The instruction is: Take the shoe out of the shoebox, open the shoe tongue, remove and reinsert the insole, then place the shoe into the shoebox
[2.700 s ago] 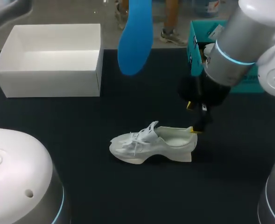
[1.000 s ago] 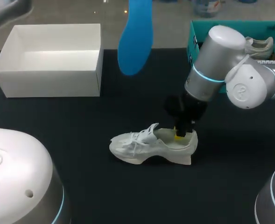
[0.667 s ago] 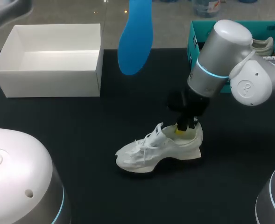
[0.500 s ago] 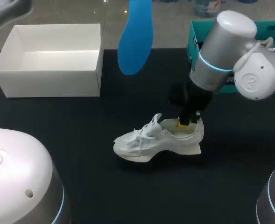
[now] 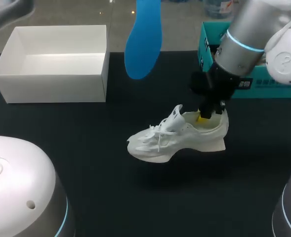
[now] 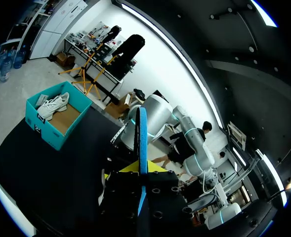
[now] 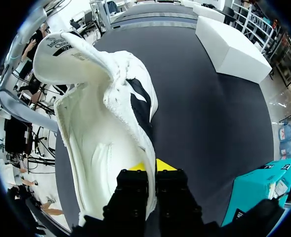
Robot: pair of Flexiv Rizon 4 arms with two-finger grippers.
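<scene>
Nearest the robot, the white shoe (image 5: pixel 177 140) hangs over the middle of the dark table (image 5: pixel 86 148), toe toward the left arm's side. It seems raised off the surface rather than resting on it (a shadow lies beneath the sole, though I cannot be sure of a gap). The right gripper (image 5: pixel 207 116) comes down onto the heel and is clamped on the shoe's collar. In the right wrist view its yellow tips sit one inside and one outside the rim wall. The tongue (image 7: pixel 66 52) stands pulled up and forward. The shoe's inside shows pale, with no blue in it.

Further off and higher, the blue insole (image 5: pixel 143 39) hangs upright in the air. The left gripper (image 6: pixel 140 168) pinches it. In the left wrist view the insole runs edge-on between the yellow tips and sticks out ahead of them.

I judge the first half done: the shoe is out, the tongue is open and the insole is removed. Still to do are sliding the insole back in and setting the shoe into the box.

At the table's far edge the white shoebox (image 5: pixel 56 64) stands open-topped on the left arm's side, well apart from the shoe. A teal box (image 5: pixel 264 86) sits at the far right behind the right arm and holds a second shoe (image 6: pixel 51 104).

One obstacle, as I read it, is the right finger inside the heel, where the insole's heel end must seat. Also, the hanging insole lies near the line from the shoe to the white shoebox.
</scene>
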